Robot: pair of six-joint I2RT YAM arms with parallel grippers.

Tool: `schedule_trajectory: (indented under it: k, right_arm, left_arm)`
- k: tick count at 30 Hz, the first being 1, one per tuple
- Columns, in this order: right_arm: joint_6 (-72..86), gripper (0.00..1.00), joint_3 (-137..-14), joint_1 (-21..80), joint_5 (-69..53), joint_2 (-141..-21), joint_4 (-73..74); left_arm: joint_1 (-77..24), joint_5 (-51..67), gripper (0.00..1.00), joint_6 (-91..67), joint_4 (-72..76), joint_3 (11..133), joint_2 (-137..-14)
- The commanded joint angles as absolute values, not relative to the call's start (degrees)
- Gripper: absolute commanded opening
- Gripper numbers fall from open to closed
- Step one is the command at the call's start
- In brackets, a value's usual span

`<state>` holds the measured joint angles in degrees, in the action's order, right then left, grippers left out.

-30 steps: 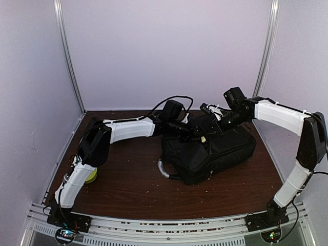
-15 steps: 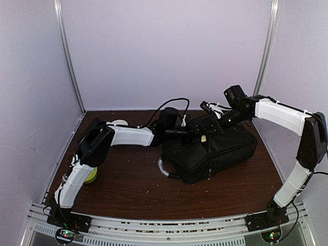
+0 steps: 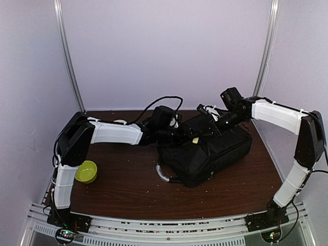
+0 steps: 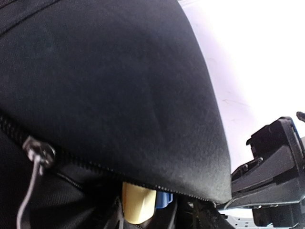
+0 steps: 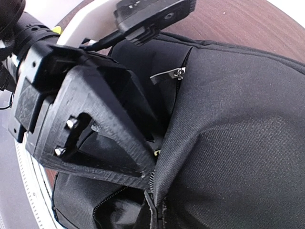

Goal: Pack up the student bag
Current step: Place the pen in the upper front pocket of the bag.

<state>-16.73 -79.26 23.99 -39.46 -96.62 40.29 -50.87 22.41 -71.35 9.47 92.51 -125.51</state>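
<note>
Right gripper point(image 5: 153, 160) on open student bag point(image 5: 228, 143)

1. Table point(image 3: 128, 189): dark brown wood-grain top, with a slotted metal rail point(image 3: 169, 225) along the near edge.
2. Student bag point(image 3: 215, 151): lies flat, right of centre, toward the far side.
3. Bowl point(image 3: 86, 171): yellow-green, upright at the near left, well apart from the bag.
4. Pale crumbs point(image 3: 148, 190): scattered over the near surface.

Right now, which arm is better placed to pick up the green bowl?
Probably left: the green bowl lies near its base, while the right gripper is shut on the student bag.
</note>
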Motion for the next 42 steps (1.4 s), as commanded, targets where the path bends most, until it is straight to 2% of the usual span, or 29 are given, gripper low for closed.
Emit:
schedule_trajectory:
  k: [1, 6, 15, 18, 25, 32, 38, 42]
  right_arm:
    - [-17.5, 0.0, -80.7, 25.4, -44.0, -97.4, 39.8]
    - [-17.2, 0.0, -81.2, 25.9, -44.0, -97.5, 40.0]
    - [-17.5, 0.0, -82.9, 26.8, -41.0, -97.3, 41.2]
    - [-17.5, 0.01, -84.1, 26.7, -40.3, -96.6, 41.8]
    - [-17.3, 0.0, -86.5, 26.7, -41.1, -97.6, 44.0]
    - [-17.1, 0.0, -86.0, 26.7, -41.1, -97.0, 43.4]
    - [-16.3, 0.0, -85.3, 26.8, -42.1, -97.1, 42.3]
    - [-16.3, 0.0, -85.3, 26.7, -42.1, -97.2, 42.1]
  left_arm:
    - [-52.5, 21.8, 0.53, -68.3, 12.9, 90.8, -122.6]
    - [-53.5, 15.0, 0.53, -59.7, 0.1, 93.3, -121.3]
    - [-54.1, 15.1, 0.51, -55.4, -4.1, 94.8, -119.1]
    - [-54.1, 14.6, 0.4, -53.2, -4.9, 92.8, -116.8]
    - [-53.4, 13.8, 0.25, -50.7, -8.9, 94.2, -117.6]
    - [-53.4, 8.8, 0.0, -45.0, -17.1, 95.7, -116.7]
    - [-53.4, 9.4, 0.0, -42.8, -20.1, 97.1, -118.9]
    - [-53.4, 12.6, 0.0, -44.0, -16.0, 98.2, -122.0]
